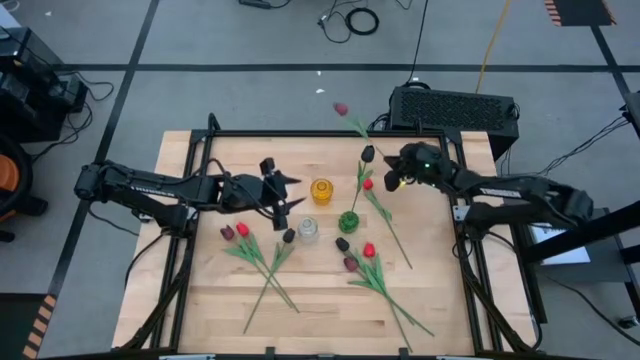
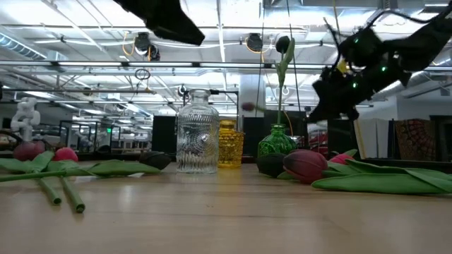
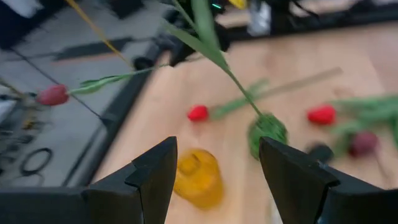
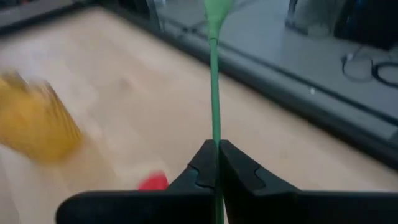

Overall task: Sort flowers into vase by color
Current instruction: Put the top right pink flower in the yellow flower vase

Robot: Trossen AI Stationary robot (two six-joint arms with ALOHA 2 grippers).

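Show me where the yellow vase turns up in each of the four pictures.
High view: yellow vase at table centre, left of the green vase.
Low view: mid-table, between the clear vase and green vase.
Left wrist view: low, between that arm's fingers.
Right wrist view: blurred at left edge.
Shared landmark: green vase.

The left arm reaches in from the left side, stretched high over the table toward the middle. Its left gripper (image 1: 283,196) hangs above the wood with its two fingers (image 3: 155,177) spread wide, holding nothing. The right arm comes in from the right side, bent at the elbow. Its right gripper (image 1: 392,178) is up in the air, fingers (image 4: 205,168) pinched tight on a thin green flower stem (image 4: 214,93).
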